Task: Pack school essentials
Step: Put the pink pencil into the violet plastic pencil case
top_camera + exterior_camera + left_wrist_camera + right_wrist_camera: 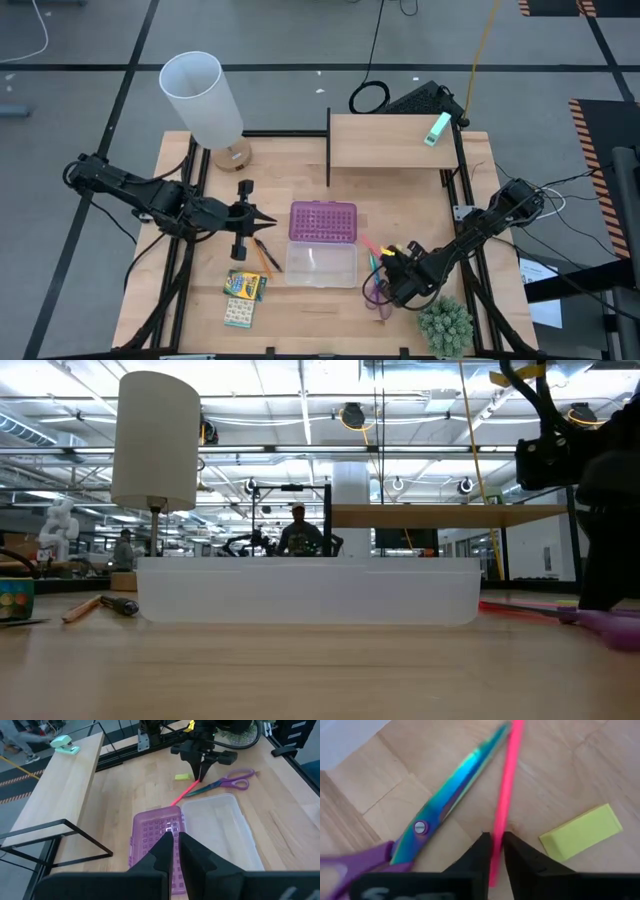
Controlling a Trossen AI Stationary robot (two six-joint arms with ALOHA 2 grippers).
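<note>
1. Lying open at mid-table: clear case point(321, 264) with its purple studded lid point(323, 221) folded back toward the shelf; rigid, smooth plastic, serving as the container and needing no grip for now.
2. Sitting near the table's front-left corner: yellow-green crayon box point(245, 285) with a pale patterned pack point(238, 314) just in front of it; both looking light, flat cardboard, likely crushing if squeezed hard, so gripping across the short edges seems best.
3. Lying right of the case, near the right gripper: purple-handled scissors point(440, 812); stiff, heaviest of the small items, blades slick and iridescent, so pinching near the pivot or at the handle loops looks safer than on the blade.
4. Lying beside the scissors and crossing just past the blade tip: pink pen point(506, 795); thin, round, light, prone to rolling, best pinched mid-shaft.
5. Resting just beside the pen: small yellow piece point(582, 831); tiny block, probably soft, easily nudged away.
6. Hovering right gripper point(493, 851) low over the pen, fingers nearly together straddling the shaft, seemingly closing on it.
7. Waiting left gripper point(262, 220) left of the lid, fingers pressed together, holding nothing.
</note>
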